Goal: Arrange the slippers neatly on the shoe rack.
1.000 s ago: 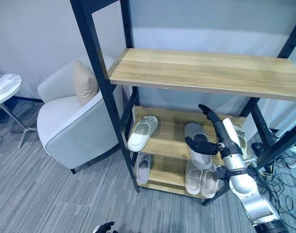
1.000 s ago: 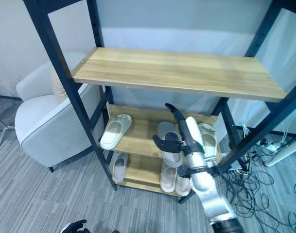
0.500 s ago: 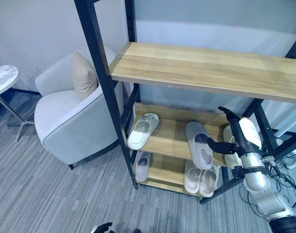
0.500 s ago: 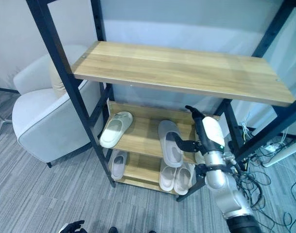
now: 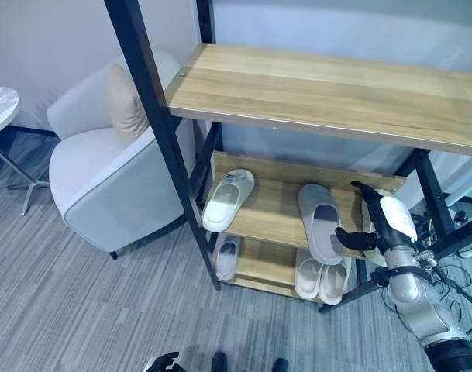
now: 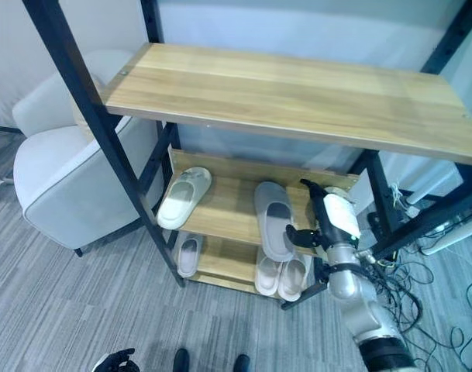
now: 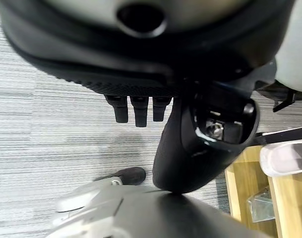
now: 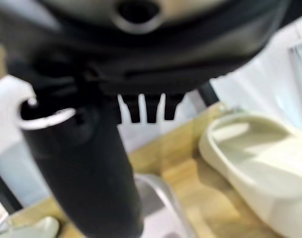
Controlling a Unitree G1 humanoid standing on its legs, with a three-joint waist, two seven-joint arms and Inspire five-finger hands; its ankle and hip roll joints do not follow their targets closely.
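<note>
- No text, label, number or sign can be read anywhere in these views.
- The wooden boards of the shoe rack (image 5: 321, 85) are plain, with no markings.
- The slippers (image 5: 322, 221) on the rack carry no legible print.
- The armchair (image 5: 104, 186) beside the rack bears no tag that can be made out.
</note>
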